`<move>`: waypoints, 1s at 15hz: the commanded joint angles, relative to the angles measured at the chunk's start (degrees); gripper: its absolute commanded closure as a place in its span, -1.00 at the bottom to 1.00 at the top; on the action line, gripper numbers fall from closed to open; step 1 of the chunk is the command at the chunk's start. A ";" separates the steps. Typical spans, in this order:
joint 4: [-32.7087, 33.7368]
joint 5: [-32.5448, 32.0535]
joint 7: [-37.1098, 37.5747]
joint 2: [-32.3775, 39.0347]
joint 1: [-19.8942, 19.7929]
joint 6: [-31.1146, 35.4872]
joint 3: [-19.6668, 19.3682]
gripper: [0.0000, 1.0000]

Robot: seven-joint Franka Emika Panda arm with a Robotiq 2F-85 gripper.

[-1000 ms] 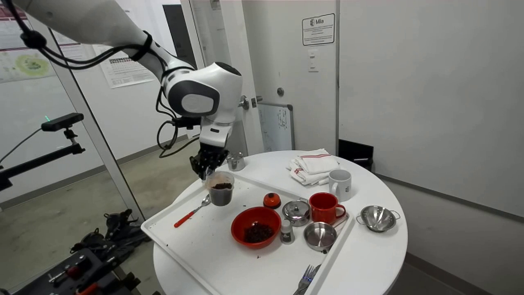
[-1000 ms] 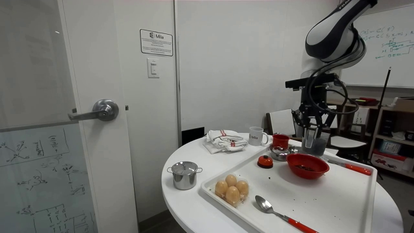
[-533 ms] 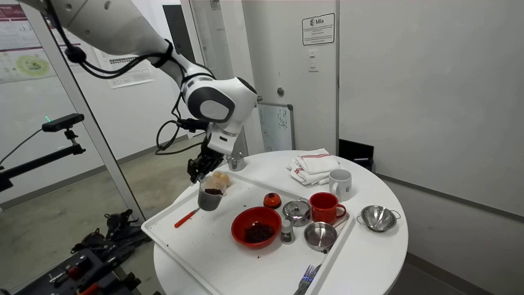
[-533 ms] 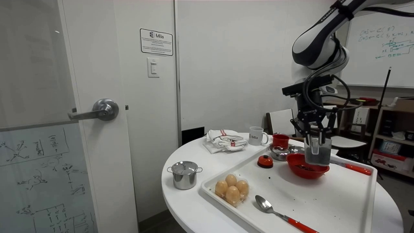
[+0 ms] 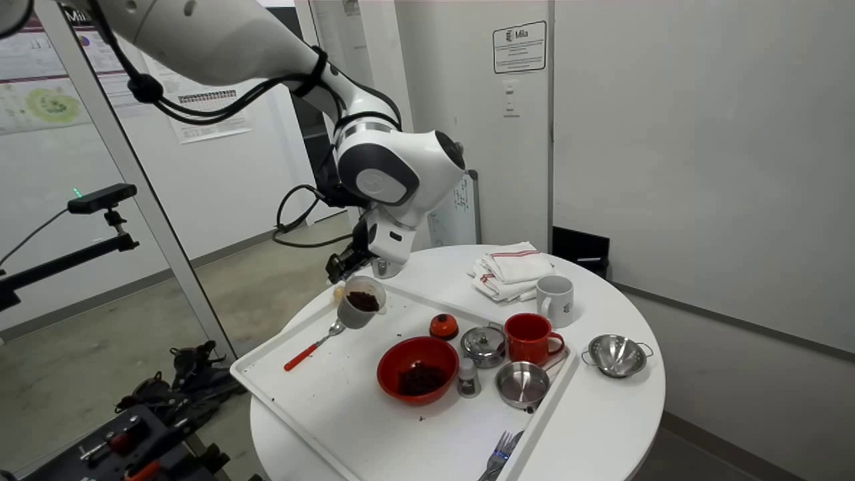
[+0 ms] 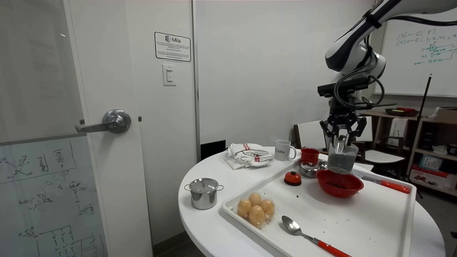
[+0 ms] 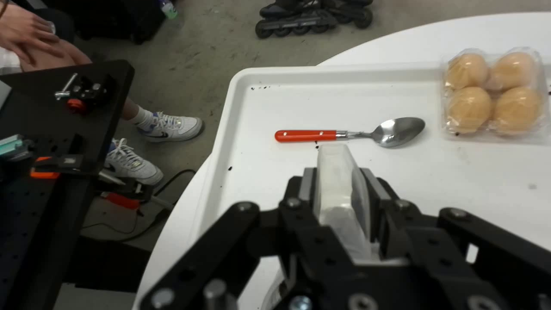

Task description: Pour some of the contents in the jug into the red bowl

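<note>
The jug (image 5: 353, 315) is translucent grey with dark bits inside. My gripper (image 5: 342, 272) is shut on its handle and holds it in the air above the tray. The wrist view shows the pale handle (image 7: 333, 172) between both fingers (image 7: 338, 189); most of the jug's body is hidden there. The jug leans a little, its mouth towards the camera in an exterior view. The red bowl (image 5: 395, 357) stands on the tray with dark bits in it, apart from the jug. In an exterior view the jug (image 6: 341, 162) overlaps the back rim of the bowl (image 6: 335, 190).
Close to the bowl on the white tray (image 5: 314, 434) stand a small shaker (image 5: 469, 379), an orange-red knob-like thing (image 5: 443, 327), a lidded steel pot (image 5: 483, 346), the red mug (image 5: 530, 337) and a steel pan (image 5: 521, 384). A spoon (image 7: 398, 131) and packed eggs (image 7: 469, 107) lie near.
The jug first sinks and shifts, then rises again; its mouth now turns more towards the camera in an exterior view, showing more dark bits. The bowl has not moved.
</note>
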 commanded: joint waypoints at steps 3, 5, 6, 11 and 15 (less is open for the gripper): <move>-1.97 5.49 -14.31 -2.42 -1.21 -2.47 -2.26 0.81; -0.06 4.62 -12.22 -0.14 -0.25 -2.14 -3.25 0.46; -0.16 4.61 -12.86 -0.28 -0.26 -2.13 -3.32 0.46; 3.28 5.43 -15.27 2.01 -2.10 -15.27 -2.91 0.81; 5.42 8.41 -15.80 3.13 -3.68 -22.63 -4.60 0.81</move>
